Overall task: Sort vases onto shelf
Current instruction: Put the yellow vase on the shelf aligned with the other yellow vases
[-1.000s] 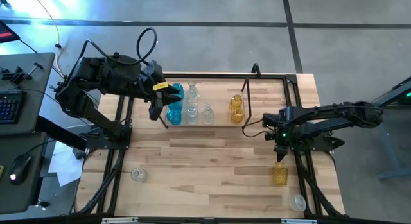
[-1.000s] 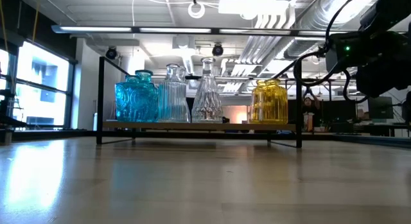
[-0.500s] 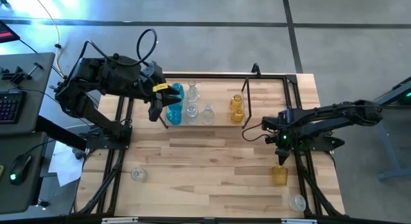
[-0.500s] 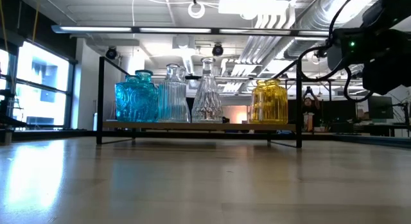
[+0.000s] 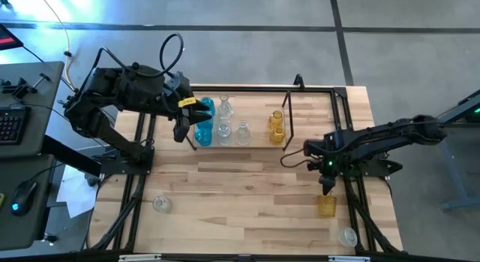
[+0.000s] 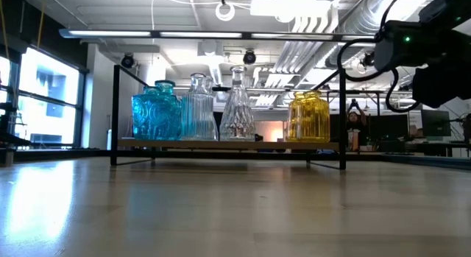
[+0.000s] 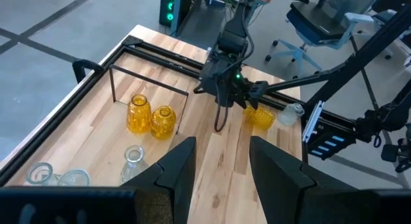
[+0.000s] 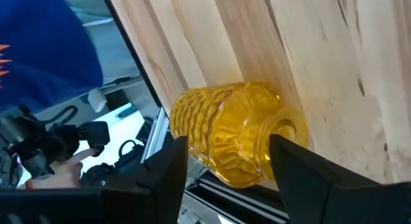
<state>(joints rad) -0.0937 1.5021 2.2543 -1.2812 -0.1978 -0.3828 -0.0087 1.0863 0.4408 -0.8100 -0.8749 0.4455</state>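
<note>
The shelf (image 5: pixel 287 119) stands at the table's far side, holding blue (image 5: pixel 203 121), clear (image 5: pixel 224 130) and amber vases (image 5: pixel 276 125) upright on its floor. My left gripper (image 5: pixel 184 131) hangs open and empty above the shelf's left end, beside the blue vases. A loose amber vase (image 5: pixel 325 206) seems to lie on its side near the right rail, mouth toward my right gripper (image 5: pixel 328 188). That gripper is open, with a finger (image 8: pixel 164 179) on either side of the vase's neck end (image 8: pixel 282 131) and apart from it.
One clear vase (image 5: pixel 160 204) lies at the near left and another (image 5: pixel 347 236) at the near right corner. Black frame rails (image 5: pixel 360 209) run along the table's edges. Bare wood (image 5: pixel 240 187) stretches between the shelf and the near edge.
My right arm has swung a little, and its gripper has edged toward the near edge over the loose amber vase's neck end. The vase has stayed where it was.
</note>
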